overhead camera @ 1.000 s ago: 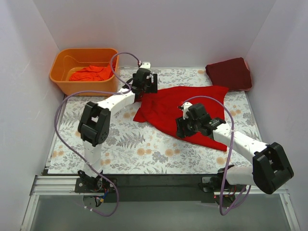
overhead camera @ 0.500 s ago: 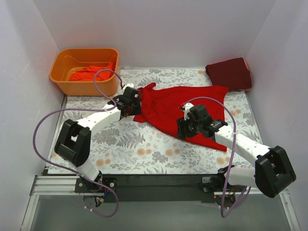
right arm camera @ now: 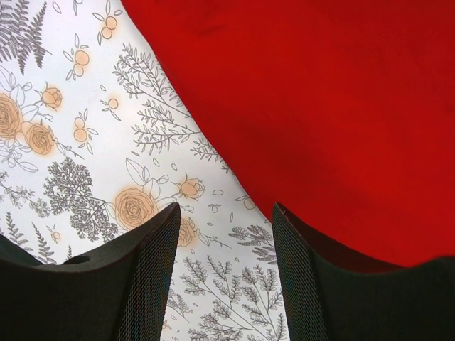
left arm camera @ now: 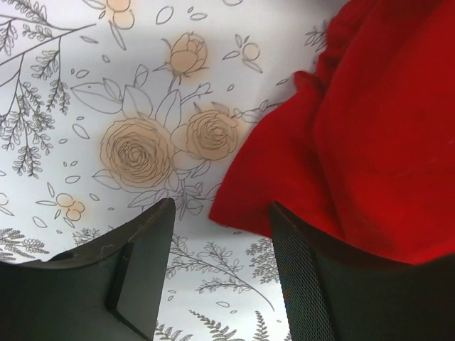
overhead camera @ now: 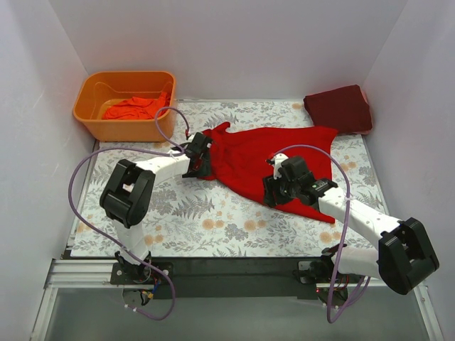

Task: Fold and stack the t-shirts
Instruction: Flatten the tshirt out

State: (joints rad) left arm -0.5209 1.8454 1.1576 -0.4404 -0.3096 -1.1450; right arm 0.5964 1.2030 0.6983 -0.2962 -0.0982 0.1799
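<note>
the left end effector sits low over the flower-printed desk, its jaws standing moderately wide with nothing held between them. in the left wrist view bare desk and some red cloth show in the gap between the dark fingers. the bright red t-shirt lies spread flat on the desk. its near corner sits at the mouth of that gap, and the hem runs close by the right finger's tip. i cannot tell whether finger and cloth touch.

the right end effector is low at the shirt's lower edge, its jaws also parted and holding nothing. in its wrist view the printed desk fills the gap, and the red cloth spreads ahead and to the right, its edge passing behind the right finger.

well beyond the right end effector, a dark maroon t-shirt lies folded at the far corner. beyond and left of the left end effector stands an orange tub with an orange-red t-shirt crumpled inside.
</note>
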